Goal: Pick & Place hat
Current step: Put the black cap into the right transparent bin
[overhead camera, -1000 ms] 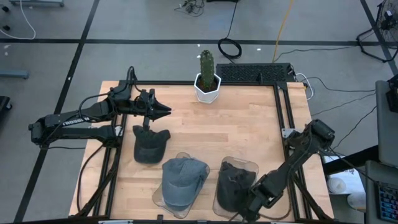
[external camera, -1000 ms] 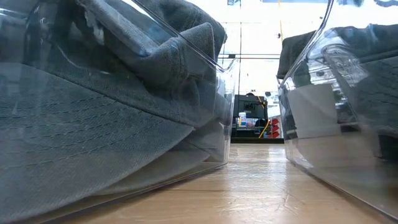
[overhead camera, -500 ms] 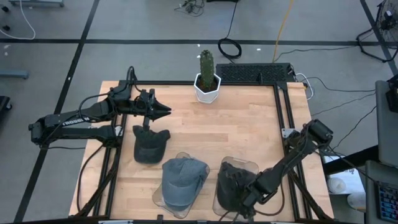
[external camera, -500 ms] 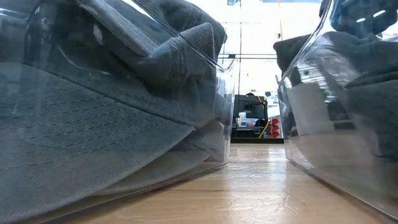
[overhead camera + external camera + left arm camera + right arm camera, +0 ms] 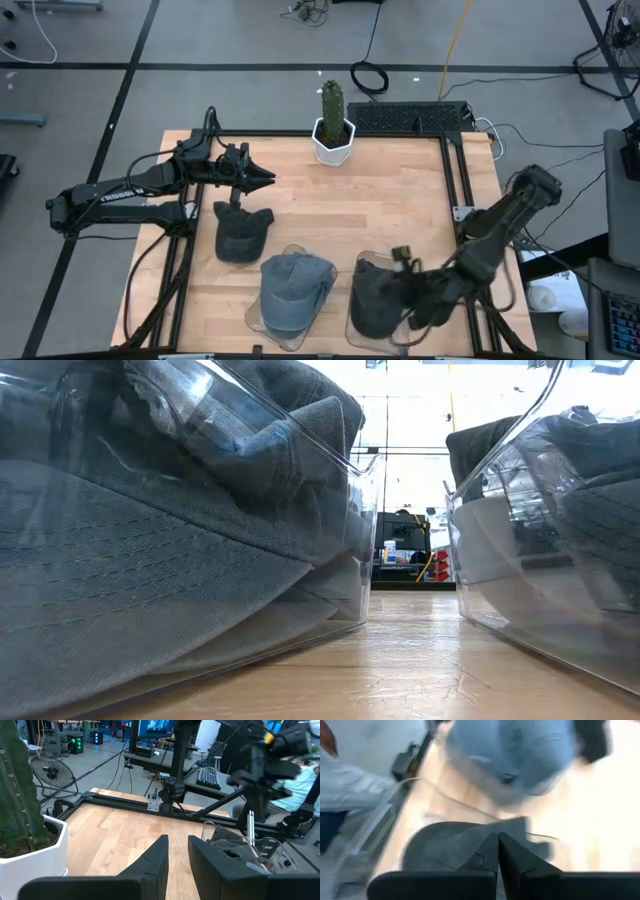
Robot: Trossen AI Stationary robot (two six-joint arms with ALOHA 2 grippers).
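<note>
Here the light wooden desk (image 5: 380, 200) carries three caps along its near half. A dark grey cloth cap (image 5: 241, 234) lies bare on the wood at about eight o'clock from the desk's centre. A blue-grey denim cap (image 5: 290, 288) sits in a clear plastic holder (image 5: 256, 315) at about six o'clock, and a charcoal cloth cap (image 5: 377, 296) sits in a second clear plastic holder (image 5: 388, 264) at about five o'clock, just beside the first one.

The right gripper (image 5: 412, 298) is raised above the charcoal cap's three o'clock edge, its jaws pressed together with no cloth seen between them; in the right wrist view they point across that cap toward the denim one. They do not touch the cap.

The left gripper (image 5: 268, 178) hangs above the desk at about ten o'clock, just past the dark grey cap, its jaws a narrow gap apart and holding nothing.

A green cactus in a white faceted pot (image 5: 333, 130) stands at twelve o'clock on the desk's far edge, beside a black keyboard (image 5: 410, 118).

In the low view the two clear holders fill both sides, bare wood between them.
</note>
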